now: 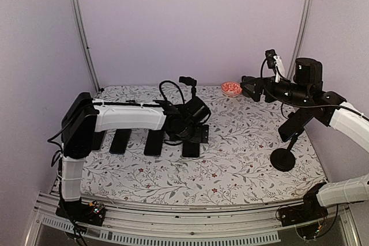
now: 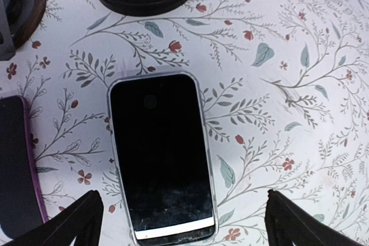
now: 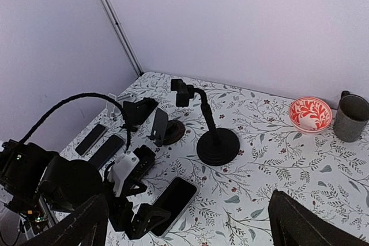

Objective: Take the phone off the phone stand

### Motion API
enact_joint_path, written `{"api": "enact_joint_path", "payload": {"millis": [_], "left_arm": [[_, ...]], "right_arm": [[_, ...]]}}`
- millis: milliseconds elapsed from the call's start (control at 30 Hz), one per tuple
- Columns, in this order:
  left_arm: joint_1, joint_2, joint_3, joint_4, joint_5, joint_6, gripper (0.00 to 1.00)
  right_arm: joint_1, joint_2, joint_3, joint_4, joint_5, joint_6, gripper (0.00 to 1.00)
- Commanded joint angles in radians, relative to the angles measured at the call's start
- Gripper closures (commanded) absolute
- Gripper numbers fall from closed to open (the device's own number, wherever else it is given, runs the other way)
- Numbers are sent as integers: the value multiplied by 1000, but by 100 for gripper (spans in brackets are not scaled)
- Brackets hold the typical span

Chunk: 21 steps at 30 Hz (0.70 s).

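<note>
A black phone (image 2: 161,154) in a clear case lies flat, screen up, on the floral cloth; it also shows in the top view (image 1: 191,149) and the right wrist view (image 3: 173,199). My left gripper (image 2: 184,229) hovers just over its near end, open, a finger on each side, not touching it. The gooseneck phone stand (image 3: 218,145) stands just beyond on its round black base, its clamp (image 3: 183,92) empty. My right gripper (image 3: 187,200) is open and empty, raised high at the right (image 1: 249,87).
A small stand with a brown base (image 3: 167,131) is left of the gooseneck stand. Three more phones (image 1: 120,141) lie in a row at the left. A red bowl (image 3: 310,113) and grey mug (image 3: 351,118) sit at the back. Another round-based stand (image 1: 282,158) is at the right.
</note>
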State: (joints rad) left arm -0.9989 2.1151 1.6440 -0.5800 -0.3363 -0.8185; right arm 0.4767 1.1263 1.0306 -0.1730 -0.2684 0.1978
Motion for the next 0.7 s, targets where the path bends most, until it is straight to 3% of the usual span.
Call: {"api": "enact_joint_path", "payload": {"millis": [0,300,467,667], "left_arm": [[-15,-99,-97,158,-34,92,1],[-14,-224,-226,322,-43,186,1],[-15,-240,-273,394,-17,200,1],[-14,-246,-302,450,16,196,1]], "right_arm": [[-4,-91,67,-145,152,45,1],[-12,-262,167,-532,334,142,1],[-12,-292,251,-755,287,247,1],[-12,-375,220,-955,246,411,1]]}}
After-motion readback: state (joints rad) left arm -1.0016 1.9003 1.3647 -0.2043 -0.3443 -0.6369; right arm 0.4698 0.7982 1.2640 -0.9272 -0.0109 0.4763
